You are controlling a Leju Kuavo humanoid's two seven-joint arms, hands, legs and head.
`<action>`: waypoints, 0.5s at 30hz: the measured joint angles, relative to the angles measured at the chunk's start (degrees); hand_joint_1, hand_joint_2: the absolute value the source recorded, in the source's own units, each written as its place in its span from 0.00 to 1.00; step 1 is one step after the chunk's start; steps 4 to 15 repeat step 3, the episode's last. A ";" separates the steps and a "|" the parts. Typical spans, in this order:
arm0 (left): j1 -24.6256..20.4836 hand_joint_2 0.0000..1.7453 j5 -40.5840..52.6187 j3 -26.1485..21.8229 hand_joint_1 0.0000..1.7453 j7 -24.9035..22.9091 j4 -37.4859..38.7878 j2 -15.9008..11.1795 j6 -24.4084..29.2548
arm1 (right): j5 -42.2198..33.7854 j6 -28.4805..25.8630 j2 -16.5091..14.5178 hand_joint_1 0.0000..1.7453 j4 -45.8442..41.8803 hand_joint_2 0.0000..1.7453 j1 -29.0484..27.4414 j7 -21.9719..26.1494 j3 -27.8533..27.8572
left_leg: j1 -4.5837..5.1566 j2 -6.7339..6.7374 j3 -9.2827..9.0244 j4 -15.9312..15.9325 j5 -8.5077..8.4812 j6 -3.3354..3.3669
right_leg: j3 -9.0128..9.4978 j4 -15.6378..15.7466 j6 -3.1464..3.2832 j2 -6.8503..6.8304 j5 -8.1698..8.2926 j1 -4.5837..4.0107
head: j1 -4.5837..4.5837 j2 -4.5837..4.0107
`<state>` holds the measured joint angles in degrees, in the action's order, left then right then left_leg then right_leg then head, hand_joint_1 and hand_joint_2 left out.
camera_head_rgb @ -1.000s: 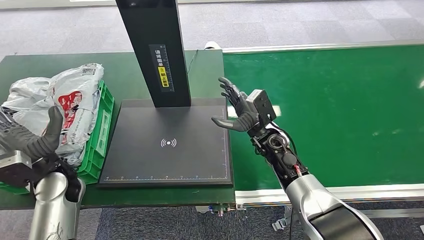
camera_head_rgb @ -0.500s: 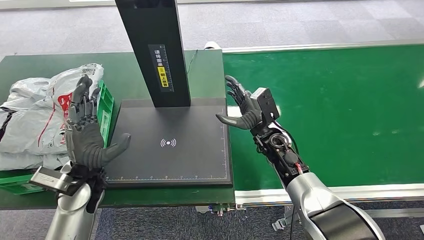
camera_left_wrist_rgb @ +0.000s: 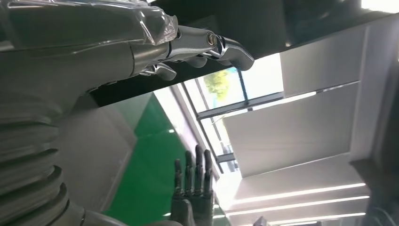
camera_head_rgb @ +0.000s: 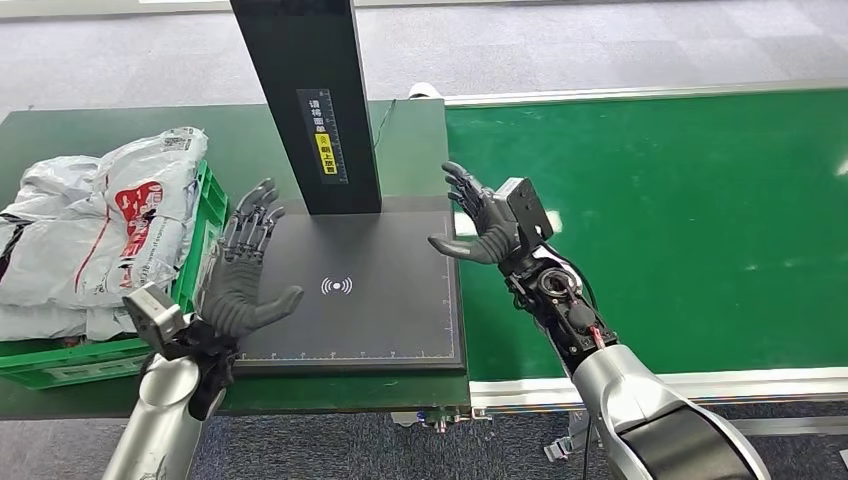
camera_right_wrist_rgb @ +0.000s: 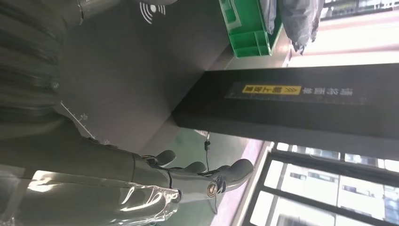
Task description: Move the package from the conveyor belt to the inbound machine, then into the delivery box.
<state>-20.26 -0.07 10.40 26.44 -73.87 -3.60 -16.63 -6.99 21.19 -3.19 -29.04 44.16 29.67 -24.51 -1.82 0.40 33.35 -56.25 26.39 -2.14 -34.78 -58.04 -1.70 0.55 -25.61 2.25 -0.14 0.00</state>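
Grey and white plastic packages [camera_head_rgb: 95, 225] lie heaped in a green crate [camera_head_rgb: 70, 362] at the left of the table. The inbound machine is a black plate [camera_head_rgb: 345, 300] with a black column [camera_head_rgb: 305, 100] rising from its back. My left hand [camera_head_rgb: 245, 280] hovers open over the plate's left edge, fingers spread, holding nothing. Over the plate's right edge my right hand [camera_head_rgb: 482, 222] is also open, palm toward the plate. The left wrist view shows the left hand's fingertips [camera_left_wrist_rgb: 207, 44] with the right hand [camera_left_wrist_rgb: 192, 188] beyond them. In the right wrist view the right hand's fingers [camera_right_wrist_rgb: 202, 176] are bare.
The green conveyor belt [camera_head_rgb: 660, 220] runs along the right, bordered by a metal rail [camera_head_rgb: 700, 385]. The machine and crate stand on a dark green table [camera_head_rgb: 90, 130]. The crate [camera_right_wrist_rgb: 244, 28] and column [camera_right_wrist_rgb: 291, 103] appear in the right wrist view.
My left hand has swung from beside the packages in the crate rightward to the plate's left edge, fingers spread. The right hand has barely shifted.
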 joint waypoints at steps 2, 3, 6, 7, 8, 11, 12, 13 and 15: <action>-0.77 1.00 0.20 0.23 0.00 -0.22 2.32 0.44 0.41 | -0.40 1.66 -0.27 0.00 0.12 1.00 0.00 -0.77 -0.03 | 0.00 0.00 0.00 0.00 0.00 0.00 | 0.00 0.00 0.00 0.00 0.00 0.00 | 0.00 0.00; -0.97 1.00 0.22 0.30 0.00 -0.28 2.89 0.55 0.52 | -0.52 2.07 -0.36 0.00 0.15 1.00 0.00 -0.95 -0.05 | 0.00 0.00 0.00 0.00 0.00 0.00 | 0.00 0.00 0.00 0.00 0.00 0.00 | 0.00 0.00; -0.97 1.00 0.22 0.30 0.00 -0.28 2.89 0.55 0.52 | -0.52 2.07 -0.36 0.00 0.15 1.00 0.00 -0.95 -0.05 | 0.00 0.00 0.00 0.00 0.00 0.00 | 0.00 0.00 0.00 0.00 0.00 0.00 | 0.00 0.00; -0.97 1.00 0.22 0.30 0.00 -0.28 2.89 0.55 0.52 | -0.52 2.07 -0.36 0.00 0.15 1.00 0.00 -0.95 -0.05 | 0.00 0.00 0.00 0.00 0.00 0.00 | 0.00 0.00 0.00 0.00 0.00 0.00 | 0.00 0.00; -0.97 1.00 0.22 0.30 0.00 -0.28 2.89 0.55 0.52 | -0.52 2.07 -0.36 0.00 0.15 1.00 0.00 -0.95 -0.05 | 0.00 0.00 0.00 0.00 0.00 0.00 | 0.00 0.00 0.00 0.00 0.00 0.00 | 0.00 0.00; -0.97 1.00 0.22 0.30 0.00 -0.28 2.89 0.55 0.52 | -0.52 2.07 -0.36 0.00 0.15 1.00 0.00 -0.95 -0.05 | 0.00 0.00 0.00 0.00 0.00 0.00 | 0.00 0.00 0.00 0.00 0.00 0.00 | 0.00 0.00; -0.97 1.00 0.22 0.30 0.00 -0.28 2.89 0.55 0.52 | -0.52 2.07 -0.36 0.00 0.15 1.00 0.00 -0.95 -0.05 | 0.00 0.00 0.00 0.00 0.00 0.00 | 0.00 0.00 0.00 0.00 0.00 0.00 | 0.00 0.00; -0.97 1.00 0.22 0.30 0.00 -0.28 2.89 0.55 0.52 | -0.52 2.07 -0.36 0.00 0.15 1.00 0.00 -0.95 -0.05 | 0.00 0.00 0.00 0.00 0.00 0.00 | 0.00 0.00 0.00 0.00 0.00 0.00 | 0.00 0.00; -0.97 1.00 0.22 0.30 0.00 -0.28 2.89 0.55 0.52 | -0.52 2.07 -0.36 0.00 0.15 1.00 0.00 -0.95 -0.05 | 0.00 0.00 0.00 0.00 0.00 0.00 | 0.00 0.00 0.00 0.00 0.00 0.00 | 0.00 0.00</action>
